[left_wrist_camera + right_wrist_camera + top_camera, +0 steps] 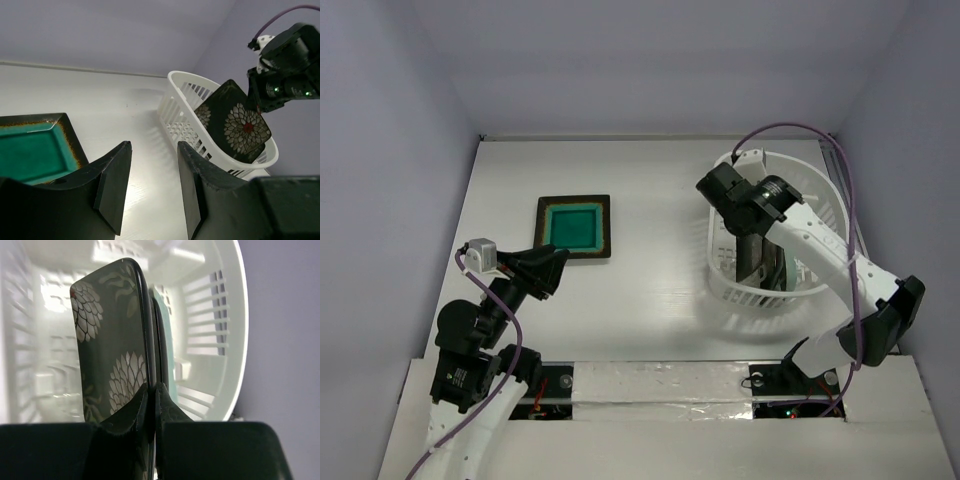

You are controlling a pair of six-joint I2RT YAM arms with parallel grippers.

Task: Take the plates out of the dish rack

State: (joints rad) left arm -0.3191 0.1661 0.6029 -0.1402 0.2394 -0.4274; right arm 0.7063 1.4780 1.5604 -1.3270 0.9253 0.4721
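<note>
The white dish rack (750, 297) stands at the right of the table. Inside it my right gripper (152, 387) is shut on the rim of a black plate with a white-red flower pattern (110, 350). That plate (235, 125) stands on edge and tilts up above the rack's rim (187, 115). Behind it stand another dark rim (159, 340) and a pale mint-green plate (168, 340). A square dark-rimmed plate with a teal centre (574, 226) lies flat on the table at the left. My left gripper (154, 150) hovers open just near of it, holding nothing.
White walls close in the table at the back and both sides. A bare stretch of table (650, 260) lies between the teal plate and the rack. A taped strip (660, 385) runs along the near edge by the arm bases.
</note>
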